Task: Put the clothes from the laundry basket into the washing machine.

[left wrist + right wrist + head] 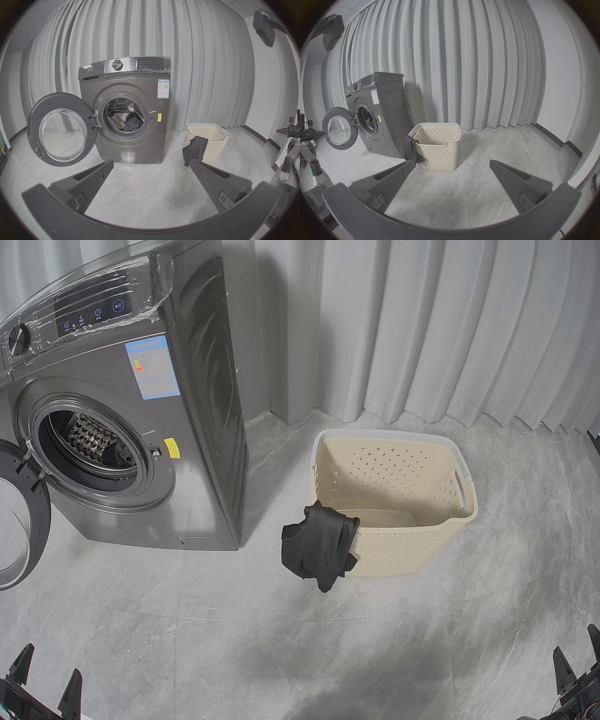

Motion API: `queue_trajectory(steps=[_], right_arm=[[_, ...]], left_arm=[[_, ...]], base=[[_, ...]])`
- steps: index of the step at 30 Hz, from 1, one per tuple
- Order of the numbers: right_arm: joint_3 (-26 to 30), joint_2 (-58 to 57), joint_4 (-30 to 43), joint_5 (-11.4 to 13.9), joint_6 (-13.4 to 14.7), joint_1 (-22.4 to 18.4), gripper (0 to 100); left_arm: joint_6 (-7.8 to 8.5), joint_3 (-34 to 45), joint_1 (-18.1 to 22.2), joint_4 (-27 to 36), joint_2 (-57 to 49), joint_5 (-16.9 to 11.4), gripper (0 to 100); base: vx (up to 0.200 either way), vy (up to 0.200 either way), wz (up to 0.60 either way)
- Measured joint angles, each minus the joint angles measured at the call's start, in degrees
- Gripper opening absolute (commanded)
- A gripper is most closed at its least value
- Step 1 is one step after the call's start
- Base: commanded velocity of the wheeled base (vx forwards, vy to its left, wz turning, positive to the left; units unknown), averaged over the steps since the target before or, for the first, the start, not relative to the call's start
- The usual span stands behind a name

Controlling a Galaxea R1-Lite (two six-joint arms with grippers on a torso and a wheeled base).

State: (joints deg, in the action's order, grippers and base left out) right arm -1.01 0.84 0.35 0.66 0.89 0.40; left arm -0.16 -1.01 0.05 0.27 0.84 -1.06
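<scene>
Dark garment (319, 546) hangs over the laundry basket (400, 435) rim nearest the washing machine (200, 396), door (19, 515) open. You'll see left gripper (151, 162) and right gripper (451, 162) well back, jaws apart, holding nothing.

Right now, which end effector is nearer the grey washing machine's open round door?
Left. The left end effector is just robot-side of the grey washing machine's open round door; the right end effector is far off to the right.
</scene>
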Motion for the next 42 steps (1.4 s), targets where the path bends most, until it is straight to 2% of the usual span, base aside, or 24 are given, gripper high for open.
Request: queue_trajectory(steps=[15,21,30,42], right_arm=[[0.0,0.0,0.0,0.0,0.0,0.0,100],[0.0,0.0,0.0,0.0,0.0,0.1,100],[0.0,0.0,0.0,0.0,0.0,0.0,100],[0.0,0.1,0.0,0.1,0.0,0.0,100]], left_arm=[[-0.11,0.0,0.0,0.0,0.0,0.0,100],[-0.11,0.0,0.0,0.0,0.0,0.0,100],[0.13,0.0,0.0,0.0,0.1,-0.1,100],[0.06,0.0,0.0,0.0,0.1,-0.1,100]], base=[[0.000,0.000,0.00],[0.000,-0.200,0.00],[0.000,0.000,0.00],[0.000,0.200,0.00]])
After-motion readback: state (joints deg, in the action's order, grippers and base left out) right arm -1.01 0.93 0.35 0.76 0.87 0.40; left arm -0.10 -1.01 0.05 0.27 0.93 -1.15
